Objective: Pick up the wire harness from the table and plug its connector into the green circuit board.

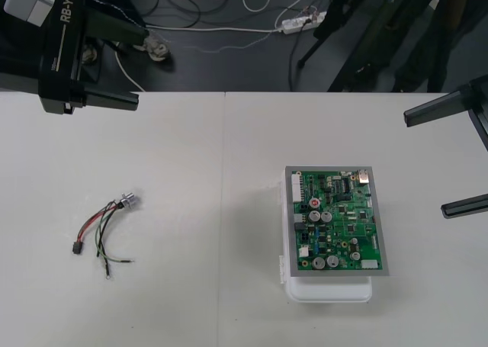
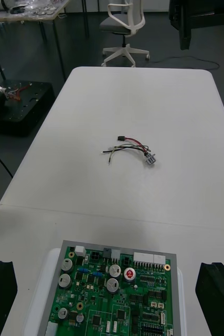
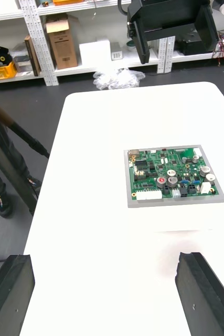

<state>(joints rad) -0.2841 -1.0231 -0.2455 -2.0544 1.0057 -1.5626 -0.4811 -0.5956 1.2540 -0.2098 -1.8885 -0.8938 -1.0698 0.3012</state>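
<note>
Your wire harness (image 1: pixel 107 229) lies loose on the table (image 1: pixel 191 301), left side, well apart from the green circuit board (image 1: pixel 335 221). Your left gripper (image 1: pixel 126 65) hangs spread over the far left edge. Your right gripper (image 1: pixel 450 156) is spread too, right of the board.

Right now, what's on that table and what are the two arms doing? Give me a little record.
harness: lies on the table, on the robot's left, untouched
plug: free, not in the board
socket: harness's other end, toward the table's far edge
board: on its white base, right of centre, apart from the harness
left jaws: open, over the table's far left edge
right jaws: open, at the right edge, beside the board
task: not yet begun
</note>
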